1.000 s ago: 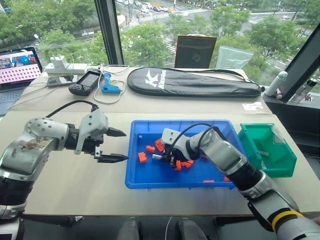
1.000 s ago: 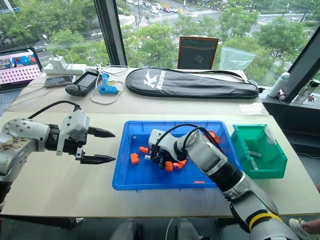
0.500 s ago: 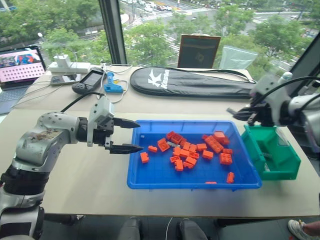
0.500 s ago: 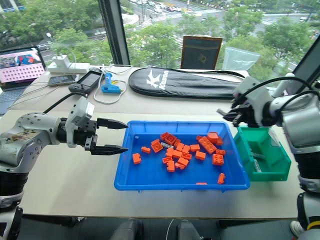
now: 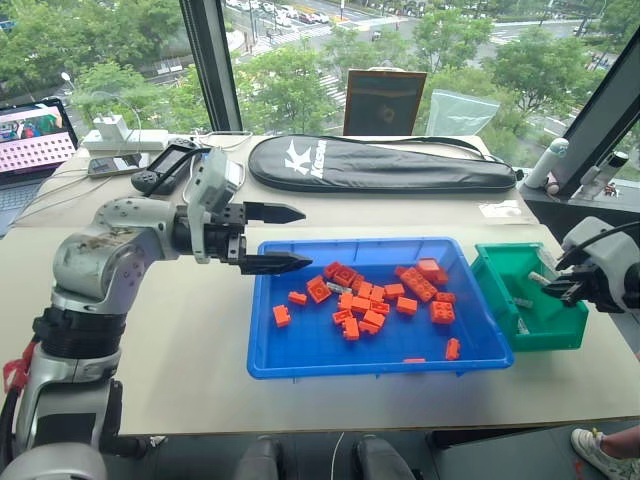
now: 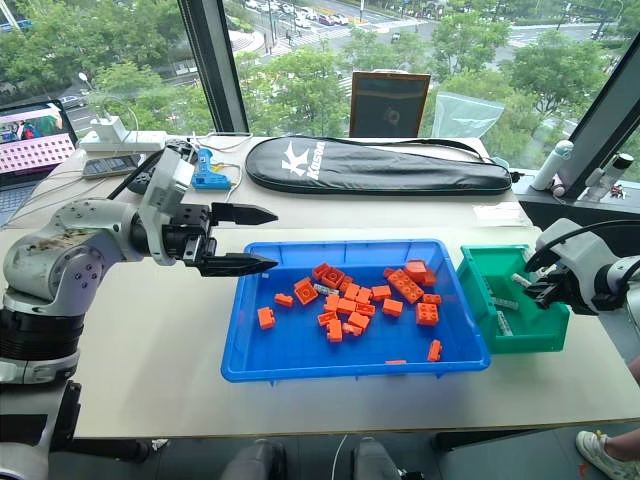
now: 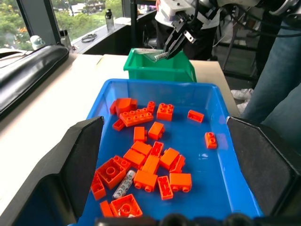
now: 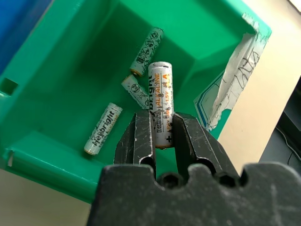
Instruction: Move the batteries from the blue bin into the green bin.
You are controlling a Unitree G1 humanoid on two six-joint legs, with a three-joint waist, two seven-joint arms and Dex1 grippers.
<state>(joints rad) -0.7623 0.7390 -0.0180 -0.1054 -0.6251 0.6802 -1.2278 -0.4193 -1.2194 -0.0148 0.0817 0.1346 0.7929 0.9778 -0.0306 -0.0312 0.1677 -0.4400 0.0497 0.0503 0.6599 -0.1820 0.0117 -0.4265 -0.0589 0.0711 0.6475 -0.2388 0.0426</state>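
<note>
Right gripper is clamped on a battery – fingers pinch its lower end, the rest sticks out past the tips. It hangs over the green bin, above the bin's interior, not touching the floor. Three more batteries lie on the bin floor: one toward the back wall, one just beside the held one, one nearer the front lip. A scribbled paper label sits on the bin's side wall.

Left gripper is open, jaws spread wide, empty, pointing level at 3 o'clock over the 10 o'clock corner of the blue bin. No contact with the bin.

In the head view the green bin sits just beside the blue bin at its 3 o'clock side. Blue bin holds a scatter of orange bricks – mostly centre and toward 1 o'clock. One battery is left in the blue bin, lying among the bricks, touching a square one.

Behind the bins at 12 o'clock: black racket case. Laptop at 10 o'clock.
</note>
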